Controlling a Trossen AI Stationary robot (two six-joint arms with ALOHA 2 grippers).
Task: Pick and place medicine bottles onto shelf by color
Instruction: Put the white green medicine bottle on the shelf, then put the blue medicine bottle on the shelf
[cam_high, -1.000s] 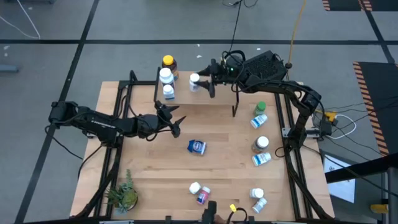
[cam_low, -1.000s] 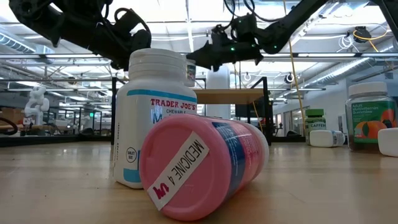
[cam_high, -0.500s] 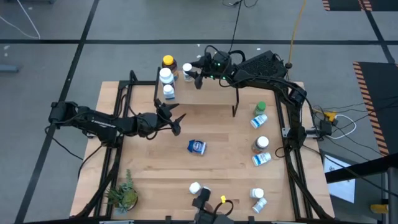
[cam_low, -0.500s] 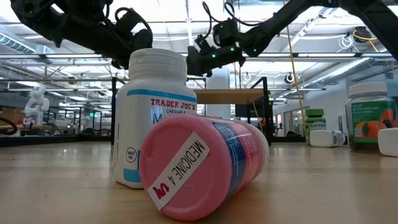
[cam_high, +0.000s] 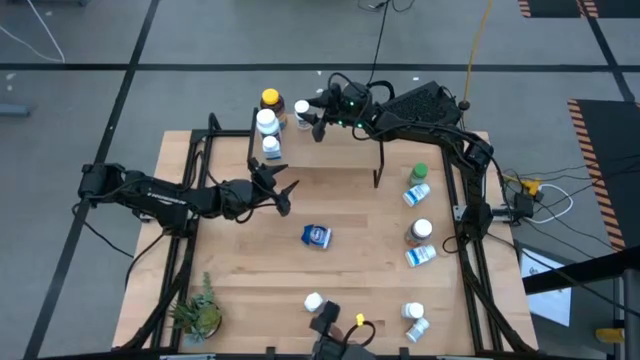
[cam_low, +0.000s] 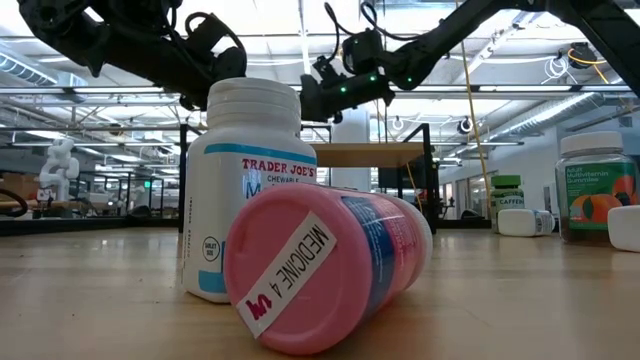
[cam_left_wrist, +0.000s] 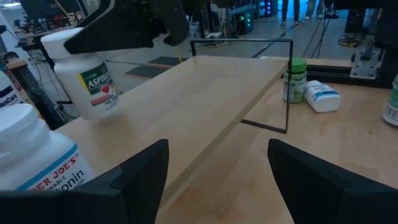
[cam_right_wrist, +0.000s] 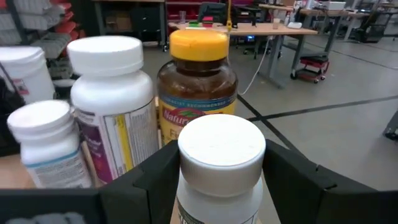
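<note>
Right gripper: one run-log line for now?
right gripper: shut on white bottle, over shelf | left gripper: open, waiting

Low view: the upright white plastic pill bottle carries "TRADER JOE'S" in red with "CHEWABLE" below it, and the pink cap of the bottle lying on its side has a white strip reading "MEDICINE 4". Left wrist view: the small white bottle with a red heart on its label reads "ASPIRIN", and the nearer large white bottle shows "JOE'S" in red. Print on the amber, yellow-capped bottle in the right wrist view is too incomplete to read in full.
</note>
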